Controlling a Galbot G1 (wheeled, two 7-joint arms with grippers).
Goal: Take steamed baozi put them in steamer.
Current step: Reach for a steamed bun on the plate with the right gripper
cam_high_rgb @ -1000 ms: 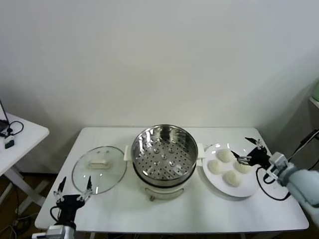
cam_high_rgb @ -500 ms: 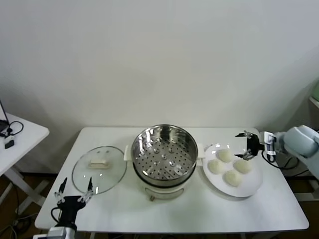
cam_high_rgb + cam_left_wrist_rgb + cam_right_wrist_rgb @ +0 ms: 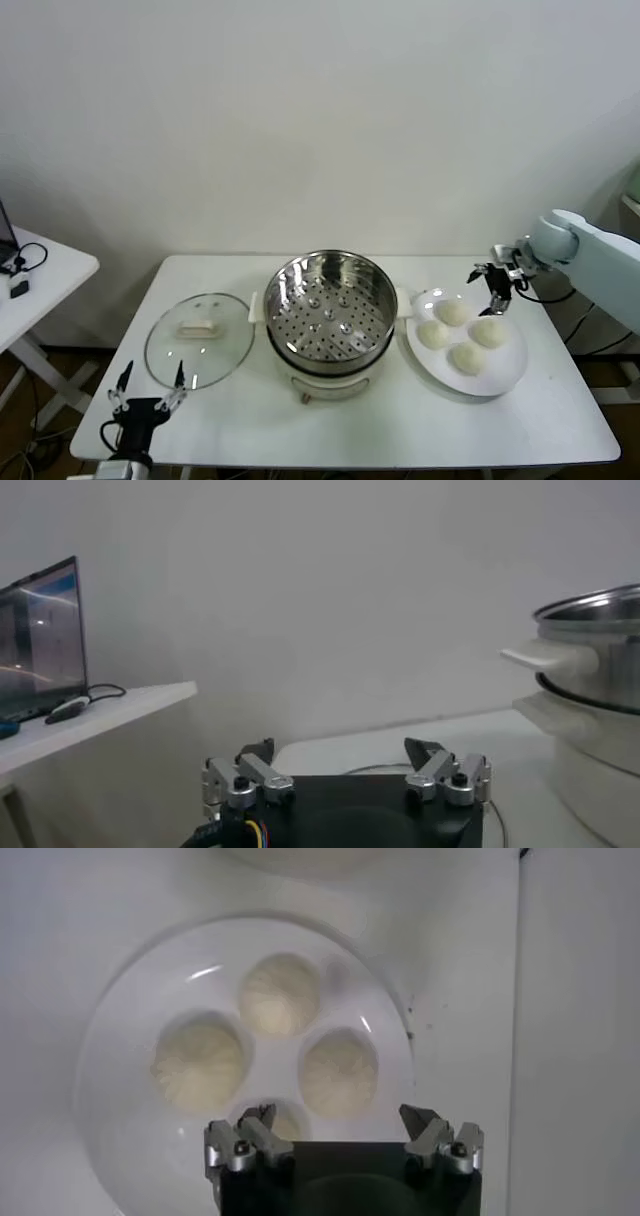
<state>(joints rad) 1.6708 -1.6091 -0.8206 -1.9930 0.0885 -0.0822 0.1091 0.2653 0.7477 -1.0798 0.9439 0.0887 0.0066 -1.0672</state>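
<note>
The right gripper [image 3: 491,283] sits at the right of the head view, hanging above the far edge of the white plate [image 3: 508,368], its fingers spread wide with nothing between them. Its own wrist camera looks straight down past those open fingers [image 3: 243,1140] onto the plate [image 3: 120,1148], where the four steamed baozi [image 3: 280,994] lie in a tight cluster; one bun is partly hidden behind the gripper body at the lower middle of that frame. In the head view the buns [image 3: 451,313] fill the plate just right of centre, close together, none lifted yet.

The steamer [image 3: 328,310] stands at the centre of the frame on the white table [image 3: 560,420], its perforated tray bare, its near handle just beside the plate's left rim. The glass lid [image 3: 198,340] lies flat on the table left of the steamer.

The left gripper [image 3: 147,394] is parked at the lower left of the head view, near the table's front edge, fingers apart and empty.

I judge the step in hand to be the approach to the first bun. The next move calls for lowering the right gripper over one baozi, probably the far one nearest it, and closing gently so the soft dough is not crushed or its neighbours nudged.
</note>
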